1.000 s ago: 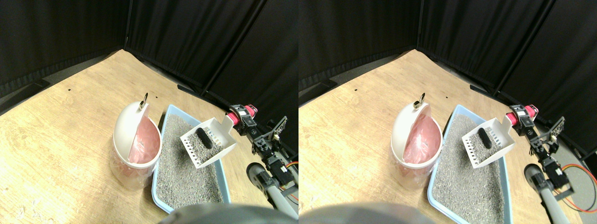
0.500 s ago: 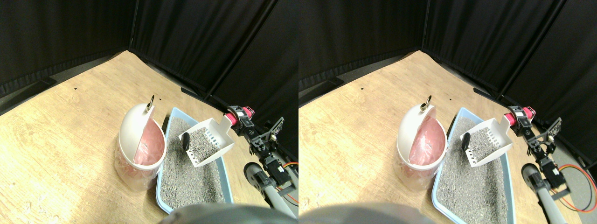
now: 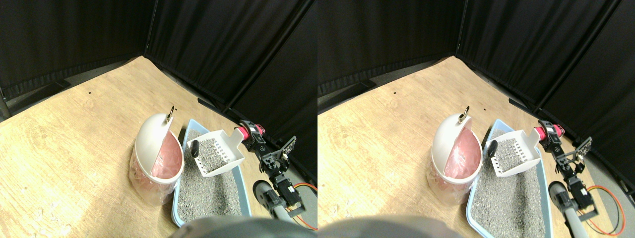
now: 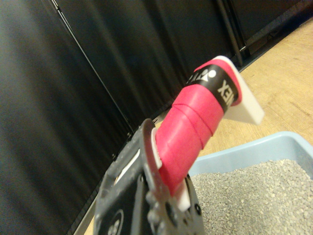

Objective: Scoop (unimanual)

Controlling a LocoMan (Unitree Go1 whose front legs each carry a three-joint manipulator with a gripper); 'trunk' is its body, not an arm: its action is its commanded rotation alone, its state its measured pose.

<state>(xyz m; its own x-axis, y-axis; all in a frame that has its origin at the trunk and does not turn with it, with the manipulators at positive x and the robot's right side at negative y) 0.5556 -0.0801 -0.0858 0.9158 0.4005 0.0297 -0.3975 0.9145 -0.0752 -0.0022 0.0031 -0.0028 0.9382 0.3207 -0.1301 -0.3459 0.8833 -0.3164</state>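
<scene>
One white slotted scoop (image 3: 218, 152) hangs over the blue litter tray (image 3: 238, 191) by its far-left edge, beside the white swing-lid bin (image 3: 155, 148). Right gripper (image 3: 249, 133) clamps its pink-wrapped handle (image 4: 195, 129). Grey litter and a dark lump (image 3: 195, 146) sit at the scoop's front lip.

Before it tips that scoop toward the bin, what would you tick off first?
1. Pincer grips the pink wrapped handle: ok, the handle sits clamped in the wrist view.
2. Dark lump on the white scoop: not ok, it perches at the front lip, close to dropping.
3. Scoop lip over the white bin mouth: not ok, it hangs beside the rim, above the blue litter tray.
4. Bin lid open: ok, the pink liner shows.
5. Grit drained through the slots: cannot tell; some grit lies in the scoop.
</scene>
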